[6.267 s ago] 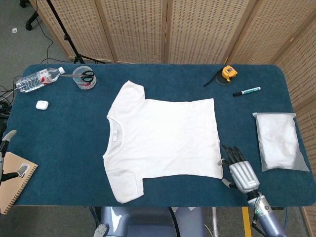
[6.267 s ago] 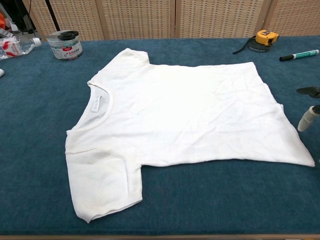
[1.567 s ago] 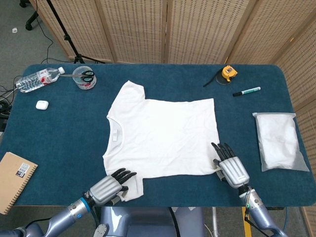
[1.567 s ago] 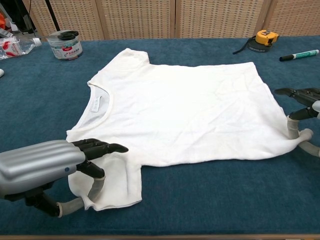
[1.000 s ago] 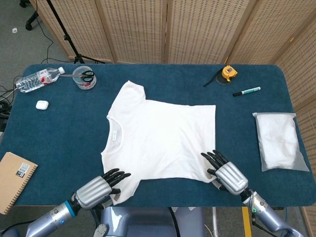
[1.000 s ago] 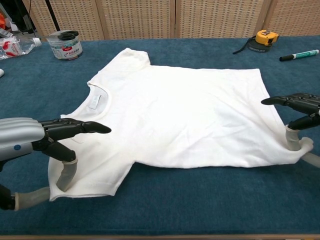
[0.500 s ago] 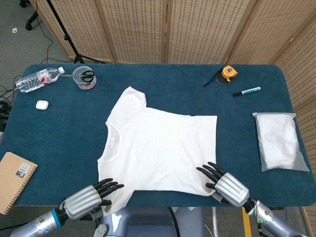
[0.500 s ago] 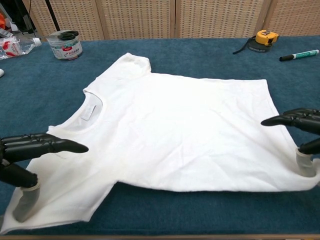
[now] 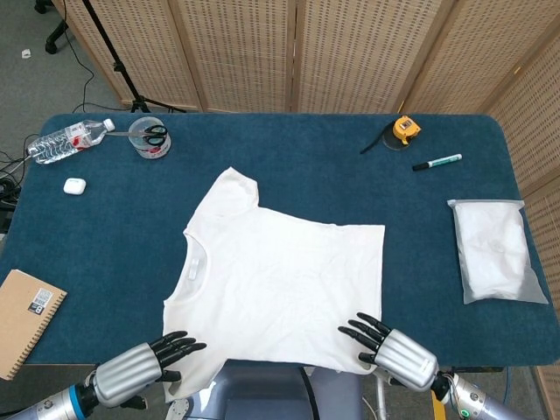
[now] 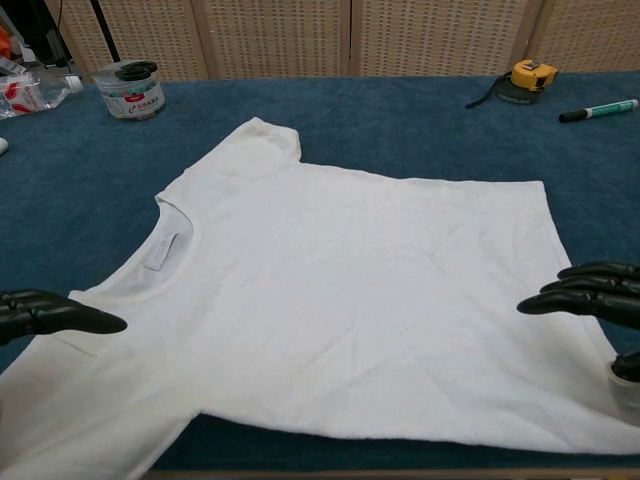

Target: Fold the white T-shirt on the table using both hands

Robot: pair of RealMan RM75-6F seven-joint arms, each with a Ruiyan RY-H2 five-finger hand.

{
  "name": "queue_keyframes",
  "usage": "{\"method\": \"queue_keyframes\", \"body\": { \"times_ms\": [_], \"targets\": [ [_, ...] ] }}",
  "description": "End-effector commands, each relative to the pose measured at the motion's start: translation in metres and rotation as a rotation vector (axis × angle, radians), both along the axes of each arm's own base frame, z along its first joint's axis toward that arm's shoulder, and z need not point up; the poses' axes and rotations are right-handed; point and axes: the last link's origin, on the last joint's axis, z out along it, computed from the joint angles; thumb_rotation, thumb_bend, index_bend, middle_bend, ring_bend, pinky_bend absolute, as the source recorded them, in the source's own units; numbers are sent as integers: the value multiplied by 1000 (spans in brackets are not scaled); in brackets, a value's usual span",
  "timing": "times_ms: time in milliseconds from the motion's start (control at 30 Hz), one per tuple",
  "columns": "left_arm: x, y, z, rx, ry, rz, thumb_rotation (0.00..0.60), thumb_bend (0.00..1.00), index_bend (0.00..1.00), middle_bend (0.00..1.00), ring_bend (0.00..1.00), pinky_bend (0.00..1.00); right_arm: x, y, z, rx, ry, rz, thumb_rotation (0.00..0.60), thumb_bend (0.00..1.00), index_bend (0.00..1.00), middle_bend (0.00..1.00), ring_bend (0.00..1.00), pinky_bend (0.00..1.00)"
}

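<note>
Gripping T-shirt (image 9: pixel 280 280) near edge | left hand (image 9: pixel 131 372) | right hand (image 9: pixel 394 354)

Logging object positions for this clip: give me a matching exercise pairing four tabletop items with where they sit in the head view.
Things:
1. tape measure
2. notebook
3. water bottle
4. plastic bag

Places:
A. far left corner of the table
B. right edge, middle
C. far edge, right of centre
D. near left corner, overhanging the edge

Pairs: 1-C, 2-D, 3-A, 4-B
</note>
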Motion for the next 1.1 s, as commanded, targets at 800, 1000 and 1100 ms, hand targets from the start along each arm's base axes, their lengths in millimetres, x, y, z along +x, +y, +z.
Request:
{"method": "queue_keyframes", "body": {
  "times_ms": [800, 1000, 1100],
  "targets": [
    [59, 174, -19, 465, 74, 109, 600, 612, 706, 0, 0, 0, -1, -149, 30, -259, -119, -423, 600, 672, 680, 66, 0, 0],
    [69, 209, -30, 487, 132, 137, 600, 610, 707, 0, 0, 0, 2, -186, 18, -266, -91, -485, 600, 672, 680, 66, 0, 0],
    [76, 224, -38, 491, 154, 145, 600, 609, 707, 0, 0, 0, 1, -206, 10, -270, -60, -513, 600, 672, 680, 66, 0, 0]
  ]
}}
